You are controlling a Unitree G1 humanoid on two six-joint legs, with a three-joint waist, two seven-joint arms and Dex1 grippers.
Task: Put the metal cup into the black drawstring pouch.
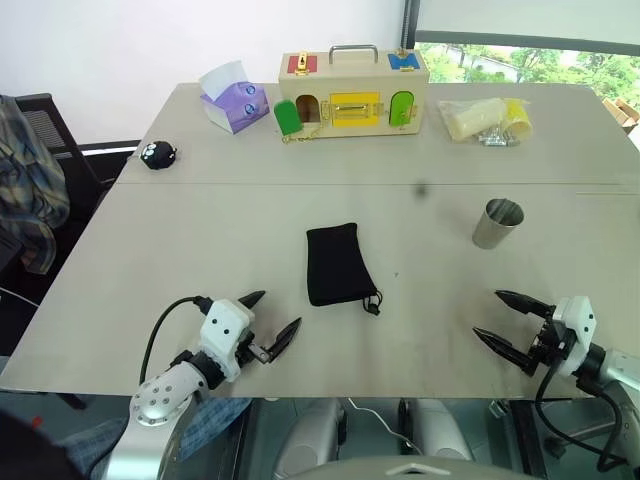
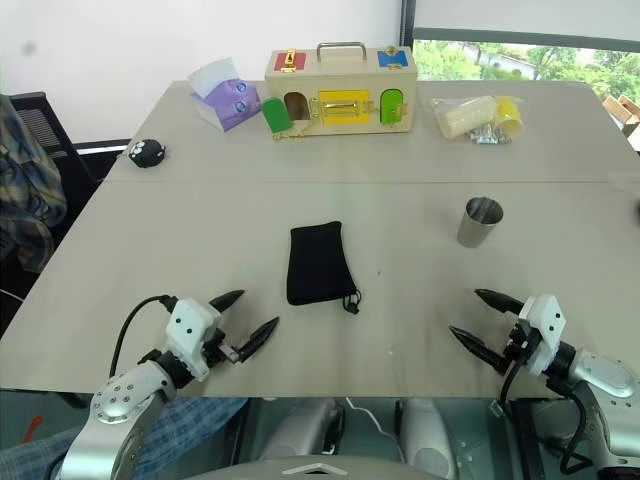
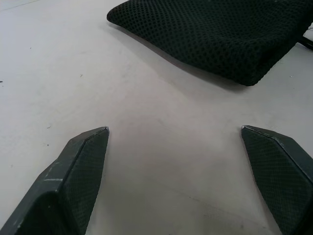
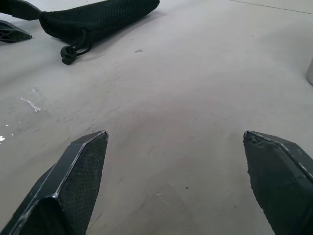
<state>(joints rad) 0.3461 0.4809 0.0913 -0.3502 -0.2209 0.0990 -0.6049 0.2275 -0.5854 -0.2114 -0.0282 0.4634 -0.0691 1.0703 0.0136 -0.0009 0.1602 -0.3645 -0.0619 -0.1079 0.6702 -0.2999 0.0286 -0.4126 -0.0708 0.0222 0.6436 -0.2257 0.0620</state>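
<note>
nearest the table edge, left gripper (image 1: 270, 313): black fingers spread wide, nothing between them, hovering low over bare tabletop and angled inward toward the pouch. reads as staged to pin or lift the fabric. right gripper (image 1: 512, 320) mirrored on the far side of the same edge: fingers likewise spread, nothing held, pointing inward, the cup beyond it and a little toward centre. both apart from everything; looks like a ready pose, task not begun.

just beyond, centre of the table (image 1: 150, 250): black drawstring pouch (image 1: 336, 264), lying flat, long axis running near-to-far, cord and toggle trailing from the near right corner, so mouth faces the near edge. convenient for opening from the robot's side, but fabric lies collapsed; mouth probably needs parting before anything slides in. left wrist view puts the mesh close ahead of the left fingers (image 3: 78, 171).

farther right: metal cup (image 1: 496, 223), upright, open end up, well apart from the pouch, clear on all sides. likely right gripper's pick; smooth tapered wall could slip.

far end, not task-related: small black toy (image 1: 157, 154) at left, tissue box (image 1: 233, 100), wooden latch box (image 1: 352, 90) with handle, bagged yellow items (image 1: 486, 118).
</note>
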